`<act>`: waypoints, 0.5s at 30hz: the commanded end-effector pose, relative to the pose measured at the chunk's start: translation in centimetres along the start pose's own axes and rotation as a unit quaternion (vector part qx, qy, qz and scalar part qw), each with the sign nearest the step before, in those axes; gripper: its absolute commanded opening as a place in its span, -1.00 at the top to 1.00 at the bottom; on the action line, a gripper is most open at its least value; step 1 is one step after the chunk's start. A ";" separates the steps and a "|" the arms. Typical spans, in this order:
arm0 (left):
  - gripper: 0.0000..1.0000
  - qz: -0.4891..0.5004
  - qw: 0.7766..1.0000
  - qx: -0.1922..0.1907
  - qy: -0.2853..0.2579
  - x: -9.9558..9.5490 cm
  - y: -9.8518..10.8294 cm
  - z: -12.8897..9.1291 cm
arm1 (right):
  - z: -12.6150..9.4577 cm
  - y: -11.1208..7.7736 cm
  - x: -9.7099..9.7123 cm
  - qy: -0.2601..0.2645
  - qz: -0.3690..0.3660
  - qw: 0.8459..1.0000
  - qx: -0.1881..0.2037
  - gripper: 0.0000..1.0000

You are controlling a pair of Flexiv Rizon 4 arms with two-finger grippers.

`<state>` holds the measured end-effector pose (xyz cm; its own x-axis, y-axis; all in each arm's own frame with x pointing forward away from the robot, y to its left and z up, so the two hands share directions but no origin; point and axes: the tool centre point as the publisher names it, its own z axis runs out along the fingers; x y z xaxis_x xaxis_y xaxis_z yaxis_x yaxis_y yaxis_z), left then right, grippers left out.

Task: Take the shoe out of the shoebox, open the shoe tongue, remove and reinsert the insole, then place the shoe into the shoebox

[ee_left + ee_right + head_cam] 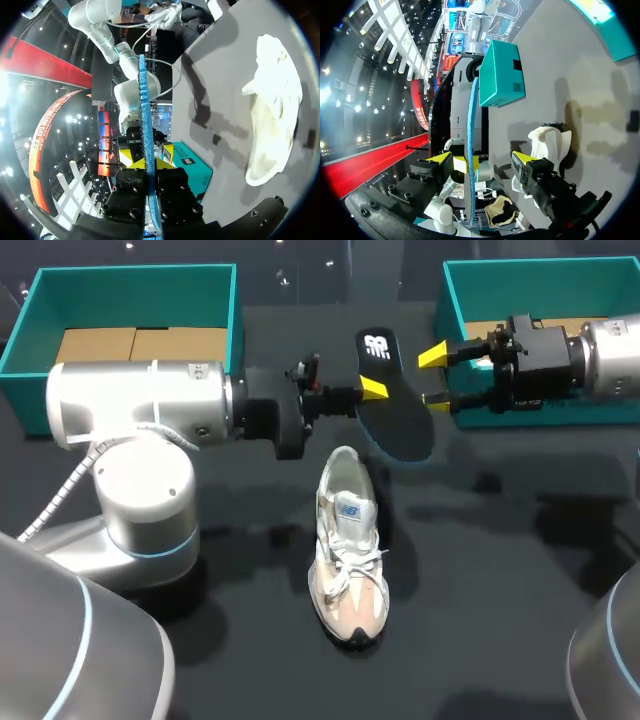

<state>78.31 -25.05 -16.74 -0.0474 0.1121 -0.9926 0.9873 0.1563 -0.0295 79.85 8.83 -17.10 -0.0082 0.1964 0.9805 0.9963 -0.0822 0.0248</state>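
A dark, matte table (pixel 520 540) is filling the head view, with an open teal shoebox lined with brown cardboard (pixel 236 320) sitting at its far left and a second teal shoebox of the same kind (pixel 450 295) at its far right. Between them, the left gripper (pixel 372 390) is clamping a flat black insole with a blue underside (pixel 395 425) and holding it above the table. The right gripper (pixel 436 378) is hovering just beside the insole with its yellow-tipped fingers spread apart, and nothing is resting between them. A white and beige lace-up sneaker (pixel 348 550) is lying on the table nearer the robot, outside both boxes, with its toe pointing toward the robot. In the left wrist view, the insole (pixel 144 110) is showing edge-on as a thin blue strip pinched between the left gripper's (pixel 146 163) yellow tips. The sneaker (pixel 275 110) is lying well off to one side on the table (pixel 220 75), and the second teal shoebox (pixel 195 167) is sitting ahead. In the right wrist view, the right gripper (pixel 480 160) is standing wide open with the insole's (pixel 471 115) blue edge rising just ahead of it, pinched by the left gripper (pixel 466 164). Beyond them, the first teal shoebox (pixel 500 75) is sitting on the table, and the sneaker (pixel 547 142) is lying off to one side.
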 end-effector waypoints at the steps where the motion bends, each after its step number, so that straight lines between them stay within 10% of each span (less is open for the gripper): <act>1: 1.00 -0.017 1.000 -0.016 0.013 -0.3 -1.3 -2.6 | -1.4 -1.0 -0.3 0.005 -0.006 1.000 0.004 -1.00; 6: 1.00 -0.149 0.988 -0.017 0.022 -0.5 -1.4 -3.6 | -2.3 -1.5 -0.5 0.014 -0.010 1.000 -0.008 -1.00; 8: 1.00 -0.308 0.951 0.010 0.019 -0.8 -0.2 -4.0 | -2.3 -1.5 -0.5 0.014 -0.010 1.000 -0.008 -1.00; 15: 1.00 -0.308 0.951 0.010 0.019 -0.8 -0.2 -4.0 | -2.3 -1.5 -0.5 0.014 -0.010 1.000 -0.008 -1.00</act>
<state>77.15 -21.39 -15.83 -0.4732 0.0438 -0.8798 0.8665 0.2035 -0.4559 78.29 6.57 -17.21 -0.0308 0.1679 0.9853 0.9948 -0.0911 0.0466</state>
